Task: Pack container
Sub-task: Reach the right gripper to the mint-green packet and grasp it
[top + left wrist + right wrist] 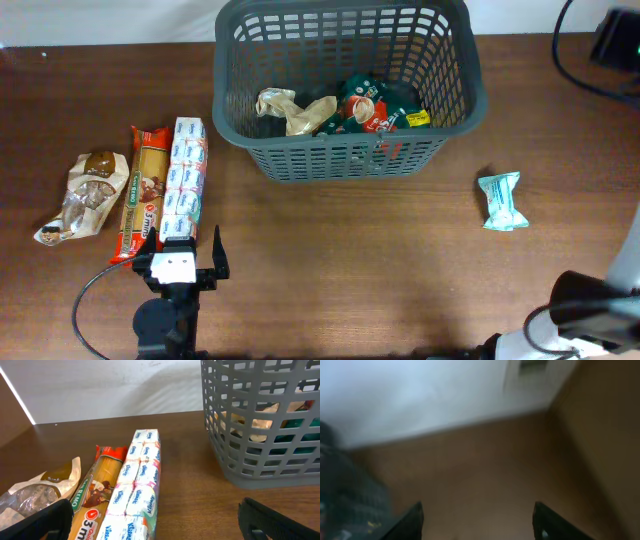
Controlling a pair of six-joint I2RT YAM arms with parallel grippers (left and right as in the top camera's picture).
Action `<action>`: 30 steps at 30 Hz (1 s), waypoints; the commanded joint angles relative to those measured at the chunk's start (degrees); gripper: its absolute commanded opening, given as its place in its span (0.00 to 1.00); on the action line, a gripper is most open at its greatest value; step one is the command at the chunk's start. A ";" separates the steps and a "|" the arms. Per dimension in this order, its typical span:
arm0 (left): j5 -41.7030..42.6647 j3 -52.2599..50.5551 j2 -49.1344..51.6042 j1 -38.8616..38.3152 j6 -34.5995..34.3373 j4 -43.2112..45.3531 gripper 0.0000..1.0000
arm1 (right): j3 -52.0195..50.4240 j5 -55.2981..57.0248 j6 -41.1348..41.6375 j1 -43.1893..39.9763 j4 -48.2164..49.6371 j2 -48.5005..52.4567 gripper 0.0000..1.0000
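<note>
We see the dark grey basket (340, 160) at the table's far centre, holding a crumpled beige packet (290, 110) and a green-and-red packet (375, 108) — we judge the packing partly done. Four items wait outside: a tissue pack (184, 180), spaghetti packet (142, 190) and clear bag (85, 195) on the left, and a teal packet (502, 200) on the right. The left gripper (184, 258) hovers near the tissue pack, spread wide and empty; the right gripper (477, 510) is partly open, holding nothing.

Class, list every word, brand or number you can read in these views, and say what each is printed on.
"3 mins": in a red circle on the spaghetti packet.
"Kleenex": repeated in blue on the tissue pack, slightly blurred.
Packets inside the basket: print too small to read.
Teal packet: nothing legible.
Right wrist view: too blurred, no text.
</note>
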 commanded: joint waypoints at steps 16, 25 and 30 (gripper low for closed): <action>0.42 -0.44 -0.28 -0.24 -0.13 0.13 0.99 | -50.69 -12.02 -2.78 -0.83 13.25 2.25 0.82; 0.42 -0.44 -0.28 -0.24 -0.13 0.13 0.99 | -61.07 -11.56 -2.69 -0.83 20.50 2.34 0.27; 0.42 -0.44 -0.28 -0.24 -0.13 0.13 0.99 | -61.31 -11.58 -2.10 -0.96 23.41 2.34 0.03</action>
